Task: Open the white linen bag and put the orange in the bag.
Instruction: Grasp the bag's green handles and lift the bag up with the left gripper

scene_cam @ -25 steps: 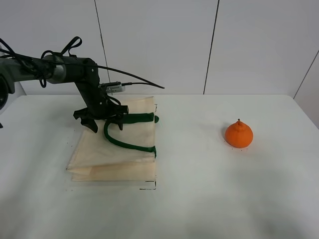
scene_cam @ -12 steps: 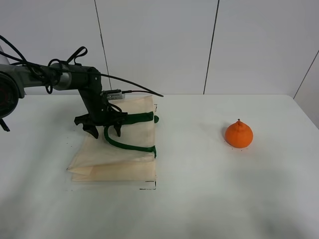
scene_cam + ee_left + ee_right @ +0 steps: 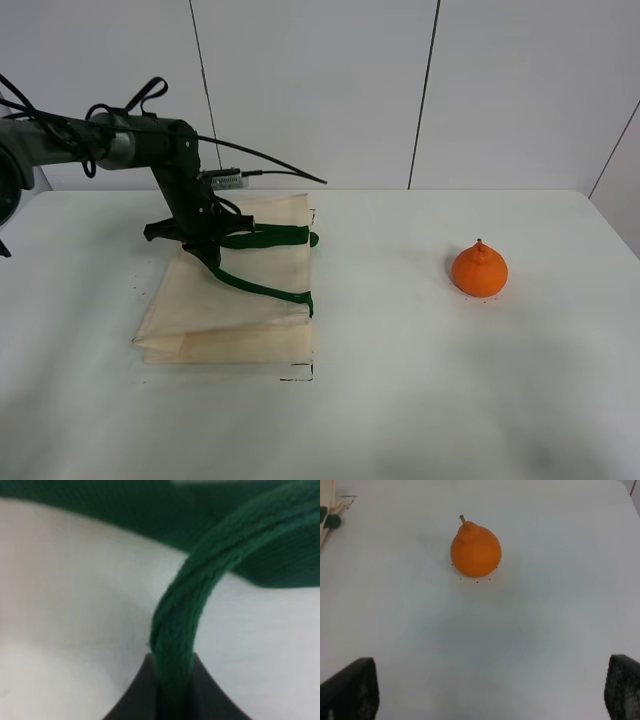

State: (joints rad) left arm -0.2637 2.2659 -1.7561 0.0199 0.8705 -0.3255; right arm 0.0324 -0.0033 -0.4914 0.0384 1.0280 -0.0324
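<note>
Toward 9 o'clock on the table (image 3: 420,400), seen from the high camera, the white linen bag (image 3: 240,310) lies flat, its far edge close to the table's back edge and its near edge well short of the front. At 3 o'clock from it, well apart across a wide stretch of tabletop, the orange (image 3: 479,270) stands upright with open surface all round, the table's right edge further out at 3 o'clock. Over the bag's far-left part the left gripper (image 3: 203,243) is clamped on the green strap handle (image 3: 262,291); its wrist view shows the strap pinched between the dark fingers (image 3: 135,695). The right gripper (image 3: 487,687) hangs over the table with its fingers spread wide, the orange ahead of it. Half a second ago the left fingers stood spread over a slack, curved strap; now they have closed and the strap runs straighter toward the bag's right edge. Bag and orange have not shifted.
</note>
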